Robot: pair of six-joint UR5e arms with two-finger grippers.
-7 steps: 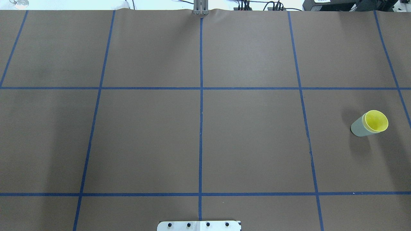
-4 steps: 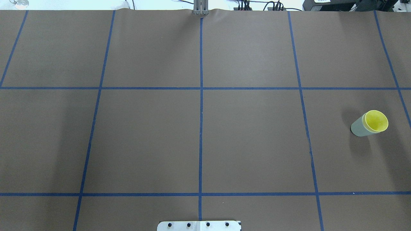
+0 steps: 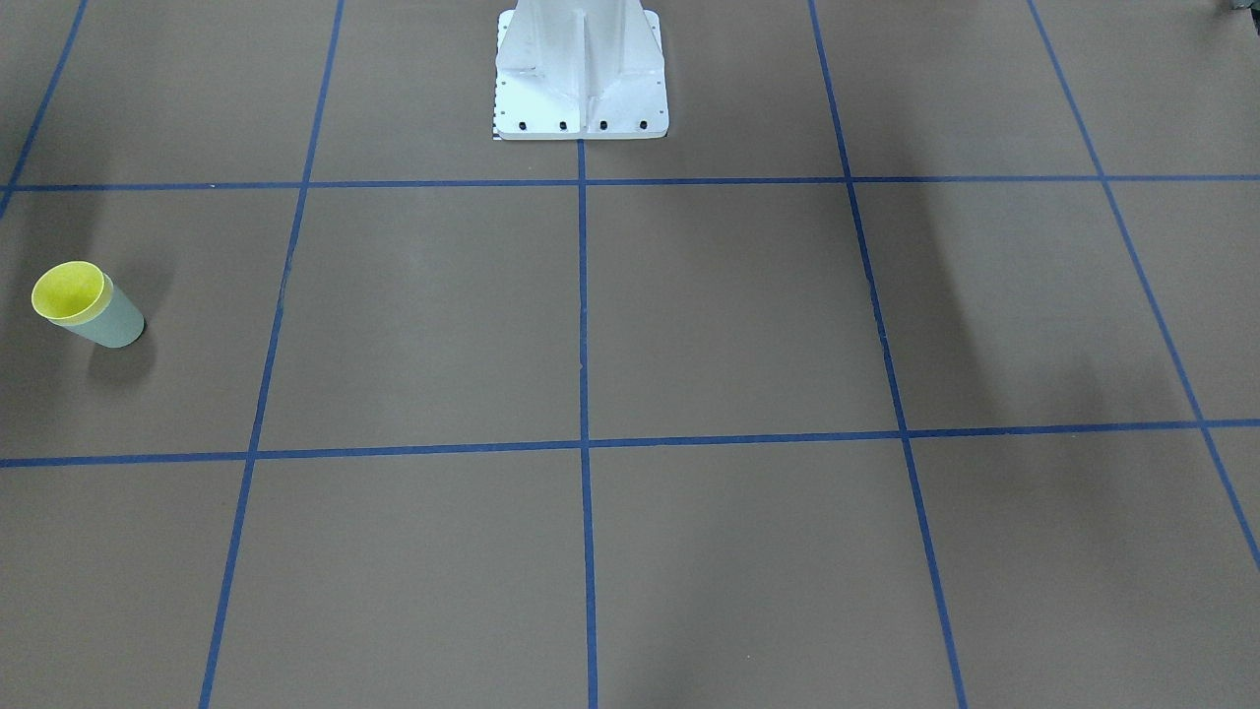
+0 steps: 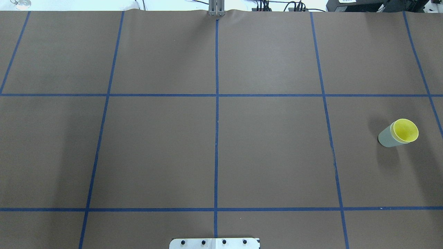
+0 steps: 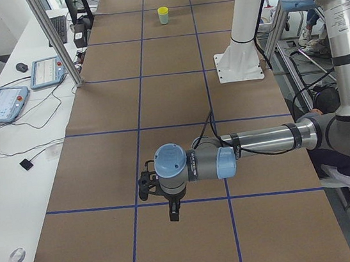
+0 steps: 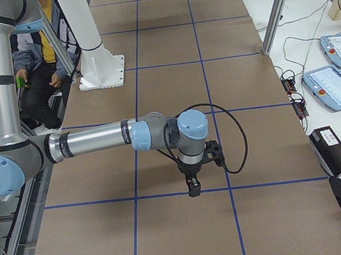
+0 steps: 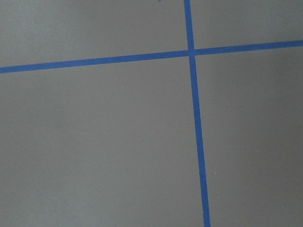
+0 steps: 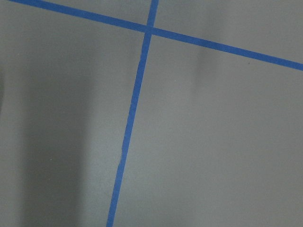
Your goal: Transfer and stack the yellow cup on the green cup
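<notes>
You'll find the yellow cup (image 4: 405, 130) nested in the green cup (image 4: 385, 137), far right on the table (image 4: 221, 145). The left gripper (image 5: 173, 215) and right gripper (image 6: 194, 189) hang above the table; you cannot tell how their jaws stand.

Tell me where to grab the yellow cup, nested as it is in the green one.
Take the yellow cup by its rim, likely from straight above: one finger inside the open mouth, one outside the lip. It stands upright, nested in the green cup, so only that rim band shows; its wall is covered, ruling out a side grip.
</notes>
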